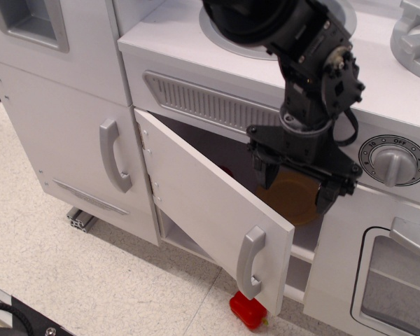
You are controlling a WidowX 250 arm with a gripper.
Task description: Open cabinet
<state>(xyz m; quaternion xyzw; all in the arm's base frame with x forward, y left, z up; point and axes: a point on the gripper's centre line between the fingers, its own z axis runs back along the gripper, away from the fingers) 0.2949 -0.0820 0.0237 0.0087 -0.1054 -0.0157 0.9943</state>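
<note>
The white cabinet door [203, 203] hangs partly open, swung out toward me on its left hinges, with its silver-grey bar handle [249, 262] near the free lower right edge. My black gripper [297, 183] hovers above and behind the door's top edge, in front of the cupboard opening. Its two fingers [327, 192] are spread apart and hold nothing. It does not touch the door or the handle. An orange-brown plate [292, 199] stands inside the cupboard, partly hidden by the gripper.
A taller narrow white door with a curved grey handle [110, 155] is at the left. An oven door [392, 280] and a timer knob [393, 161] are at the right. A sink [224, 31] sits above. A red object [246, 311] lies on the floor below the door.
</note>
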